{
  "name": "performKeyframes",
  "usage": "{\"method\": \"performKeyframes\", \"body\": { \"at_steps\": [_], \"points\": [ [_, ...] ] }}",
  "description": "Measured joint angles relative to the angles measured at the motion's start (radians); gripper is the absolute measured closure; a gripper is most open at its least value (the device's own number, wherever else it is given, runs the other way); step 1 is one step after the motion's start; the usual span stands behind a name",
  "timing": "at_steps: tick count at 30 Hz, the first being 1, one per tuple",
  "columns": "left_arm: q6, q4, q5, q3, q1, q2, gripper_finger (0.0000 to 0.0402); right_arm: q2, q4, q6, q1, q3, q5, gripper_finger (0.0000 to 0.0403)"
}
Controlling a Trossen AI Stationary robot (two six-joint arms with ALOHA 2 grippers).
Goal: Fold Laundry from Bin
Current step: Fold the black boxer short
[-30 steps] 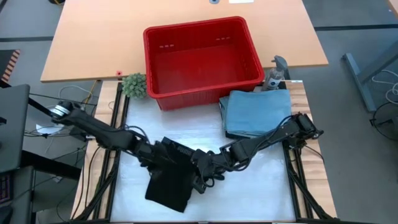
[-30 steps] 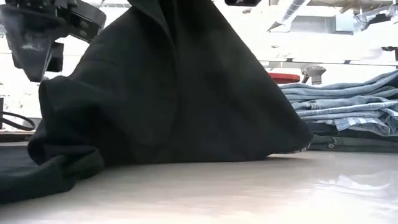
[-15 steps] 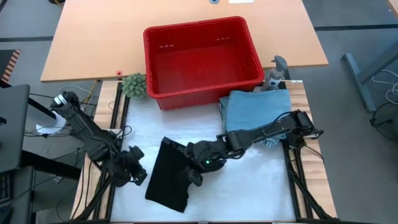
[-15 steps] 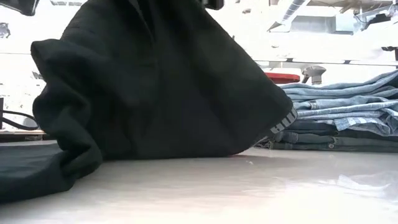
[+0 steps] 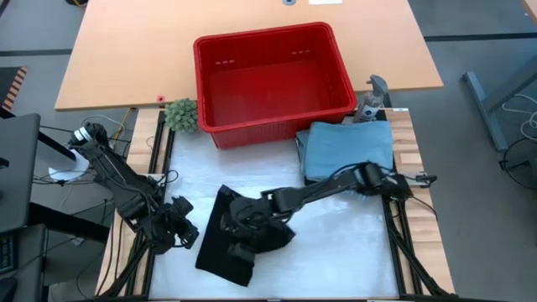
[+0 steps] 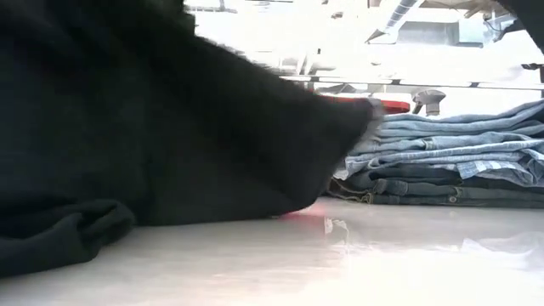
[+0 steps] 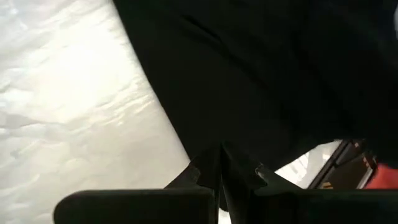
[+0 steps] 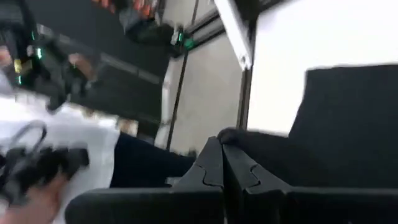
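Near the worktop's front edge, the clenched right gripper (image 5: 241,252) should hold the soft black cloth garment (image 5: 220,252) up, seemingly pinching its fold.

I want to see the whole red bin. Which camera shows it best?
The high view: the bin shows whole from above, with nothing visible inside. The low view shows only a red sliver of it behind the folded denim stack. Neither wrist view shows it clearly.
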Motion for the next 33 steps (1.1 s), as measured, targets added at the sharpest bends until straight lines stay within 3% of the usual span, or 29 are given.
{"method": "performKeyframes", "body": {
  "at_steps": [3, 9, 18, 25, 29, 33],
  "points": [
    [0.000, -0.003, -0.008, 0.000, 0.002, 0.000, 0.0401, 0.082, -0.050, -0.041, 0.002, 0.141, -0.054, 0.0389],
    [-0.017, -0.003, -0.029, 0.000, 0.002, -0.001, 0.0401, 0.134, -0.278, -0.197, -0.017, 0.354, -0.050, 0.0389],
    [-0.036, -0.003, -0.074, 0.000, 0.002, 0.000, 0.0401, 0.189, -0.369, -0.254, -0.060, 0.349, -0.069, 0.0389],
    [-0.053, -0.003, -0.105, 0.000, 0.002, 0.000, 0.0401, 0.234, -0.339, -0.301, -0.062, 0.350, -0.071, 0.0383],
    [-0.062, -0.003, -0.105, 0.000, 0.002, 0.000, 0.0401, 0.232, -0.329, -0.361, -0.073, 0.350, -0.060, 0.0355],
    [-0.064, -0.004, -0.114, 0.000, 0.002, 0.000, 0.0401, 0.226, -0.334, -0.418, -0.082, 0.351, -0.052, 0.0303]
  ]
}}
